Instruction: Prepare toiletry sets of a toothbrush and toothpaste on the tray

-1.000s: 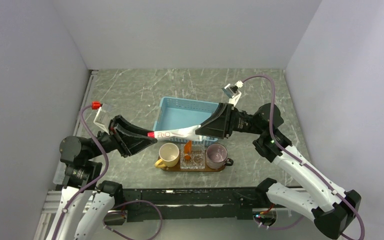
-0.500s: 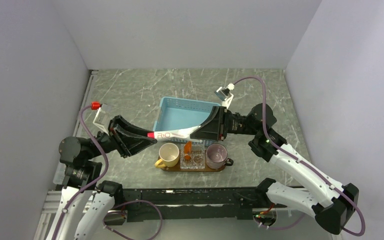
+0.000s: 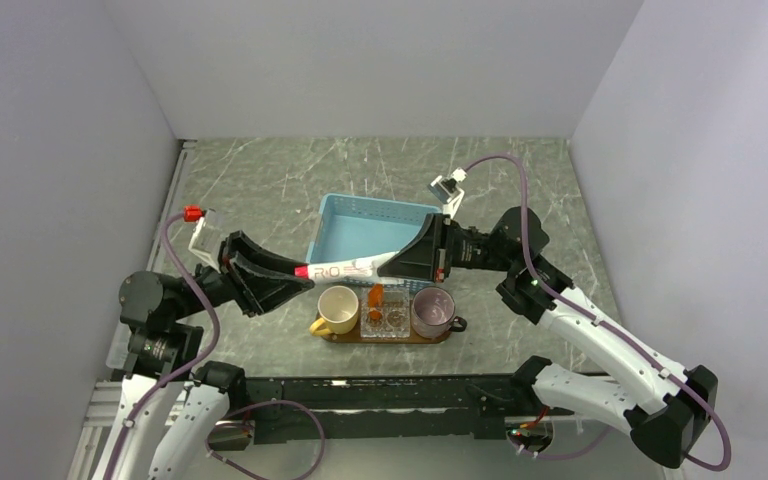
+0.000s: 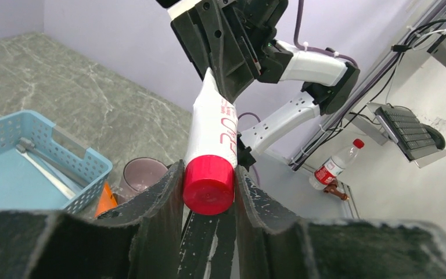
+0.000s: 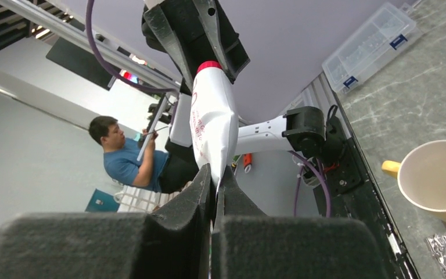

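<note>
A white toothpaste tube (image 3: 345, 268) with a red cap hangs in the air between both grippers, above the tray (image 3: 380, 341). My left gripper (image 3: 305, 272) is opening around the red cap (image 4: 209, 185). My right gripper (image 3: 392, 263) is shut on the tube's flat end (image 5: 212, 125). The brown oval tray carries a yellow cup (image 3: 338, 308), a clear glass (image 3: 388, 316) and a purple cup (image 3: 432, 312). An orange tube (image 3: 373, 295) stands in the glass. Thin pale brushes (image 4: 46, 168) lie in the blue basket (image 3: 335, 228).
The blue basket stands just behind the tray, under the held tube. In the right wrist view the yellow cup (image 5: 435, 174) is at the right edge. A clear plastic box (image 5: 371, 43) lies beyond the table's left edge.
My right gripper has moved a little to the left over the tube's flat end and shut on it. The left gripper has begun to open around the cap and barely moved.
</note>
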`<state>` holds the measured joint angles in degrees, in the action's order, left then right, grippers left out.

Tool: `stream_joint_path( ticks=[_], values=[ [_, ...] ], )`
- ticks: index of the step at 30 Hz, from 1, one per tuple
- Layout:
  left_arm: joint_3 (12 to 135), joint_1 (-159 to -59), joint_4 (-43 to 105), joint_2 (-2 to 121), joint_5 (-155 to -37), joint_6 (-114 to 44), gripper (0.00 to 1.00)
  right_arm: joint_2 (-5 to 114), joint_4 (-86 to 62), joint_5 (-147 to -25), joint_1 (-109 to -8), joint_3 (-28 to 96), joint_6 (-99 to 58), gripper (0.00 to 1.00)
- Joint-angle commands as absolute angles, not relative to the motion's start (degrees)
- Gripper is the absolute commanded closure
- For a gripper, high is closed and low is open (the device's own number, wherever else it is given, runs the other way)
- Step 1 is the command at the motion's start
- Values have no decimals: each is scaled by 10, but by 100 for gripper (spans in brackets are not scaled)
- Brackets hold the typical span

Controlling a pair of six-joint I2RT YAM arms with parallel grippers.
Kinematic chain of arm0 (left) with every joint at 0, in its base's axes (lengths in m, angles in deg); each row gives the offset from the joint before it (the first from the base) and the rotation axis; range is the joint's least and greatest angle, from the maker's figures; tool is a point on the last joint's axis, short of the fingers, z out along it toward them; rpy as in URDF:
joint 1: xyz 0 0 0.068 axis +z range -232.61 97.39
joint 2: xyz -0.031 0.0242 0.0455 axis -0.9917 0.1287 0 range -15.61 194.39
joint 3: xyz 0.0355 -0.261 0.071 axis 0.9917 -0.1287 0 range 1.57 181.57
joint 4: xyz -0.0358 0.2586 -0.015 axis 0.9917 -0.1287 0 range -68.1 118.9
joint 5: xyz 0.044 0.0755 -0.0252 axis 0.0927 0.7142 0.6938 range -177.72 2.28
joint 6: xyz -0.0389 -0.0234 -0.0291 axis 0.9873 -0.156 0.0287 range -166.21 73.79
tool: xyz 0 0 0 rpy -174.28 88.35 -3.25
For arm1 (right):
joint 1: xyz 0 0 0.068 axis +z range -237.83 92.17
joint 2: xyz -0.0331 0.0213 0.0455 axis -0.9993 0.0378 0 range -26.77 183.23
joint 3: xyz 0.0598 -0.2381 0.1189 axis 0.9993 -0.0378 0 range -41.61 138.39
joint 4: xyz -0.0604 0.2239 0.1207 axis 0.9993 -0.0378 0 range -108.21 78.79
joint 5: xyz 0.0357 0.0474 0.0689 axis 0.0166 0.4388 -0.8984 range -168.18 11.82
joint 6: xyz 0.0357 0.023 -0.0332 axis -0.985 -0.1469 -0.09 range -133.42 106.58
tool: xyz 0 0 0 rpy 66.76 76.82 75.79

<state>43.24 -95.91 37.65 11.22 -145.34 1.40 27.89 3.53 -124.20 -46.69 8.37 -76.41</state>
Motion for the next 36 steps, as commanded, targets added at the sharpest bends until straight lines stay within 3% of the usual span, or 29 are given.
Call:
stream_joint_path(
  ticks=[1,4,7,8,12,19,28,36],
  values=[
    [454,-956,295,115,-1435,-36,56,267,26,-1224,-457,117,-722,100],
    [466,-956,250,117,-1428,-64,35,257,-14,-1213,-457,133,-694,100],
    [481,-956,215,122,-1420,-92,24,250,-64,-1202,-457,157,-661,100],
    [486,-956,204,124,-1418,-100,15,248,-81,-1198,-458,166,-650,100],
    [513,-956,150,135,-1397,-142,1,252,-199,-1169,-458,228,-573,100],
    [570,-956,57,151,-1344,-214,1,293,-446,-1095,-458,376,-427,100],
    [598,-957,-23,170,-1283,-286,1,375,-721,-894,-459,601,-332,100],
    [573,-956,-57,185,-1232,-321,0,465,-862,-784,-458,708,-301,100]
  ],
)
